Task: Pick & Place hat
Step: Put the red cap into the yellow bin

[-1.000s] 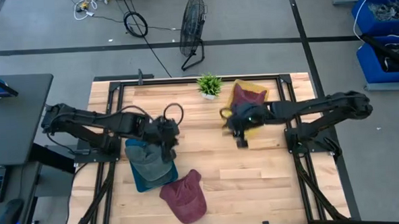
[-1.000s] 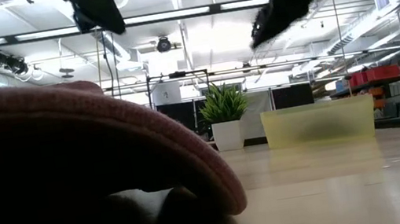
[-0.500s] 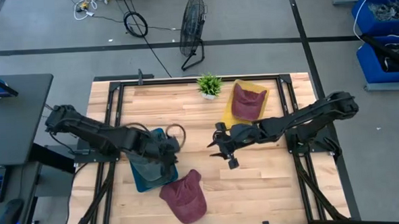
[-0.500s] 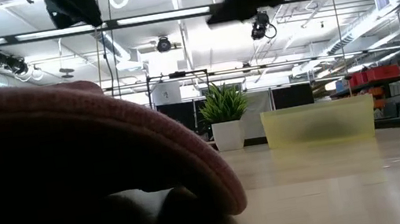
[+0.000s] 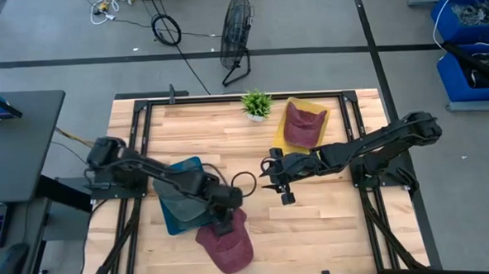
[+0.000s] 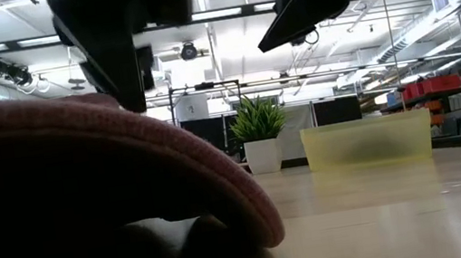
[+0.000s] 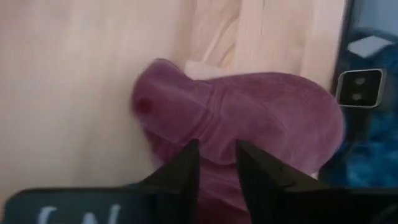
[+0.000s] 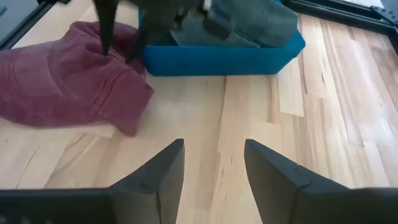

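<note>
Leftmost, the blue tray [image 5: 172,222] holds a grey-green hat [image 5: 181,199]. Just beside the tray's near corner, a maroon hat [image 5: 226,243] lies on the wooden surface [image 5: 331,224]. The left gripper [image 5: 223,223] hangs right over that hat's top edge, its fingers [image 7: 181,168] narrowly parted, with nothing seen between them. Beyond the maroon hat, over bare wood, the right gripper [image 5: 275,185] hovers with its fingers [image 8: 163,168] partly open and empty. Farther right still, a second maroon hat [image 5: 300,125] rests on a yellow tray [image 5: 319,114], with a small potted plant [image 5: 256,103] just beside it.
</note>
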